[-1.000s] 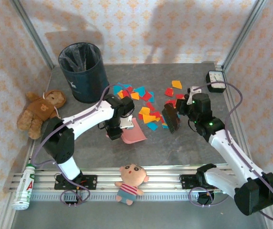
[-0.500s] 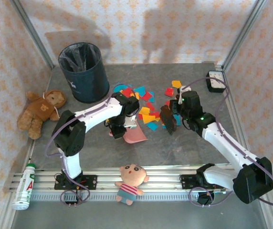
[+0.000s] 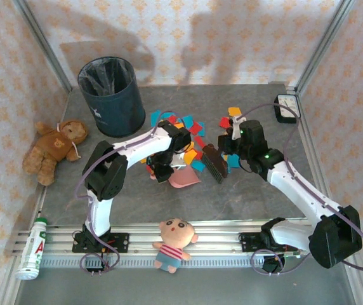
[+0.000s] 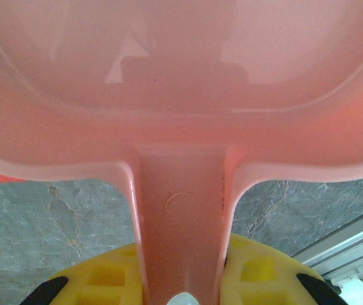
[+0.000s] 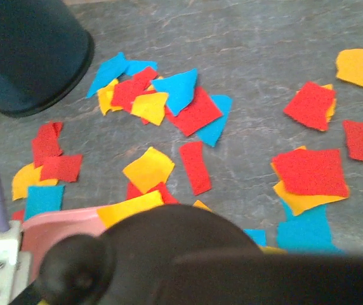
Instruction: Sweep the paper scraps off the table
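1. Bench [image 3: 137, 203]: flat, dark grey, mottled like stone with pale veins. A ribbed aluminium rail [image 3: 219, 236] runs along the near edge.
2. Room: cream wallpaper [image 3: 232, 44] with a small orange motif on three sides. Bare aluminium posts stand at the far corners.
3. Scraps [image 3: 196, 128]: thin, matte, angular bits of red, blue, orange and yellow paper. They are strewn over the far-centre bench between the bin [image 3: 108, 95] and a small box [image 3: 287, 108], and many overlap.
4. The box is black and white and may be a clock; it is too small to tell.
5. Dustpan [image 3: 184, 178]: glossy pink plastic, slightly see-through, a shallow tray with a narrow flat handle. It sits at the near side of the scraps, some of them at its lip.
6. Left fingers [image 3: 161, 171]: yellow waffled pads flank the dustpan handle and are clamped on it.
7. Right fingers [image 3: 229, 152]: clamped on a brush [image 3: 214, 164] with a dark block head, tilted, just right of the dustpan.
8. The bin is round and dark blue with a crinkled black liner, at far left.
9. A brown plush bear [image 3: 54, 147] lies by the left wall, a soft doll [image 3: 173, 240] on the rail, and a white bottle [image 3: 34, 251] at the near-left corner.
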Robot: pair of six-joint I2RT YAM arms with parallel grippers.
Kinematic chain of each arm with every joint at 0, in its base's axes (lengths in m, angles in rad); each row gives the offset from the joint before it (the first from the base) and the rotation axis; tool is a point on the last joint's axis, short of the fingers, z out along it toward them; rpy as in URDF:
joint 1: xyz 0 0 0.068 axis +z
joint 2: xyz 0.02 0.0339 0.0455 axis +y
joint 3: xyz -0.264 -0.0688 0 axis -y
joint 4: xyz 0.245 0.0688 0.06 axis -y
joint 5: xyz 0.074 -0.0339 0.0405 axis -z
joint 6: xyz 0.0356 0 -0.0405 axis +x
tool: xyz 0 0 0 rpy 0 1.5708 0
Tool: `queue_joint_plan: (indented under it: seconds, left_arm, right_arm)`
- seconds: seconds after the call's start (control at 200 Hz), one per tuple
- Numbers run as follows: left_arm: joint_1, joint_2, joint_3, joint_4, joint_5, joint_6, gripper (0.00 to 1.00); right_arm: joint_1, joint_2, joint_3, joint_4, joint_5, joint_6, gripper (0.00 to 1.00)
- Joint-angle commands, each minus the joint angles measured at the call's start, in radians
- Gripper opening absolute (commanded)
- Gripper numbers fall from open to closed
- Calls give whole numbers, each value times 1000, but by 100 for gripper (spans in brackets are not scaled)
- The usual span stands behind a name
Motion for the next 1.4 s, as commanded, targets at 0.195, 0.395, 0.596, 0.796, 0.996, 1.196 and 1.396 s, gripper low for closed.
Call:
queue_joint_plan:
  seconds: [0.195, 0.395, 0.596, 0.796, 0.996, 1.196, 1.396]
  left_arm:
    - [-10, 11, 16, -4, -20, -13, 0]
    - [-11, -10, -4, 25, -19, -7, 0]
    - [-14, -36, -12, 30, 2, 10, 0]
    - [-23, -21, -4, 29, 7, 20, 0]
    - [-36, 10, 39, 23, 28, 17, 0]
    - [-49, 45, 73, 18, 3, 13, 0]
    - [-51, 67, 89, 25, -11, -3, 0]
  right_arm:
    - [9, -58, 32, -60, -119, -10, 0]
    - [10, -161, 7, -41, 4, -6, 0]
    - [9, -245, -35, -35, 242, -3, 0]
    - [10, -237, -36, -97, 439, -15, 0]
    - [10, -178, -28, -130, 416, -19, 0]
    - [10, -132, -37, -114, 299, -31, 0]
    - [9, -122, -34, -108, 175, -42, 0]
